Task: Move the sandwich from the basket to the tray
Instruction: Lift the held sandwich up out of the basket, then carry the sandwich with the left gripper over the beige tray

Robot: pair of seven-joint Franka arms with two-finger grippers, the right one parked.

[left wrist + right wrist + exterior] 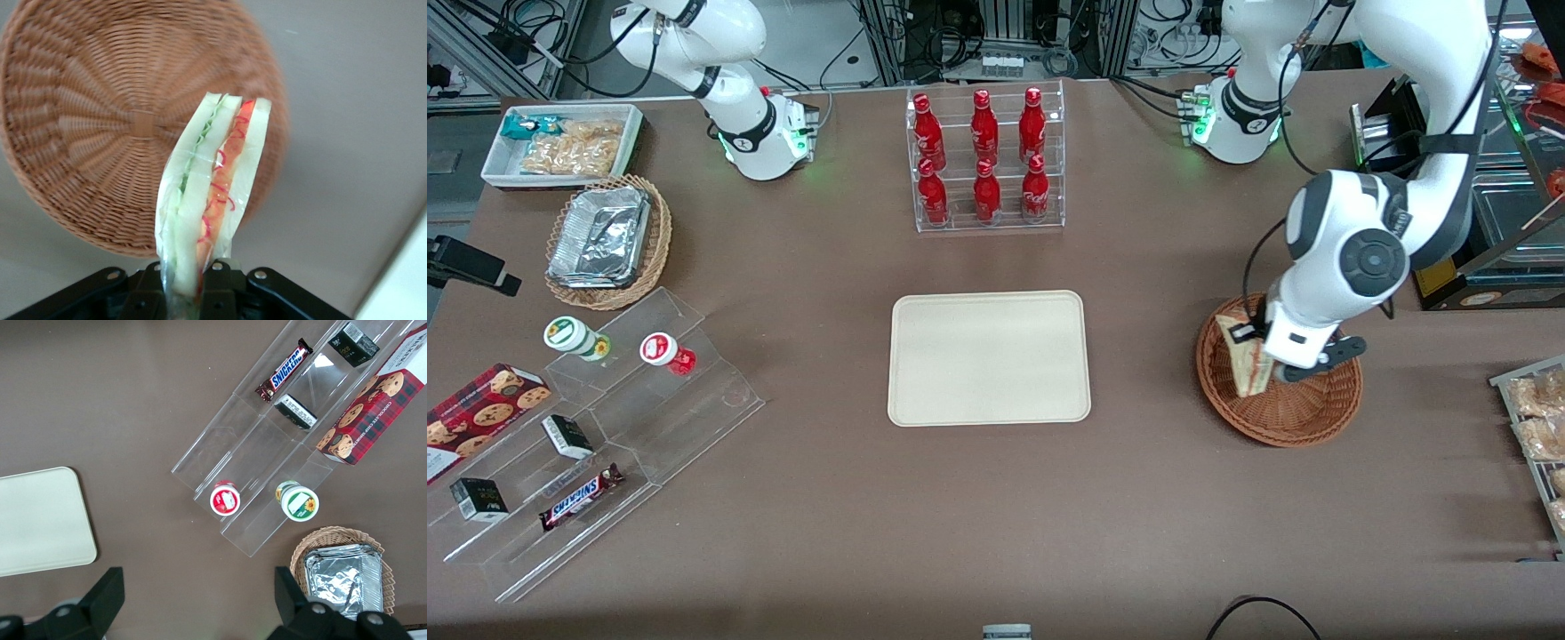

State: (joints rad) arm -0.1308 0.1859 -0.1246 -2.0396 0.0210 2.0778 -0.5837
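The sandwich (pixel 1247 356) is a wrapped wedge with pale bread and red, yellow and green layers. My left gripper (pixel 1267 348) is shut on it and holds it lifted over the reddish-brown wicker basket (pixel 1303 418). In the left wrist view the sandwich (pixel 213 193) stands clamped between my fingers (pixel 227 280), with the basket (pixel 100 133) below it and holding nothing else. The cream-beige tray (pixel 989 357) lies flat at the table's middle, toward the parked arm's end from the basket, and also shows in the right wrist view (pixel 40 520).
A clear rack of red bottles (pixel 985 160) stands farther from the front camera than the tray. A clear stepped shelf (pixel 605 427) with snacks, a tan basket of foil trays (pixel 605 240) and a white snack bin (pixel 560 142) lie toward the parked arm's end.
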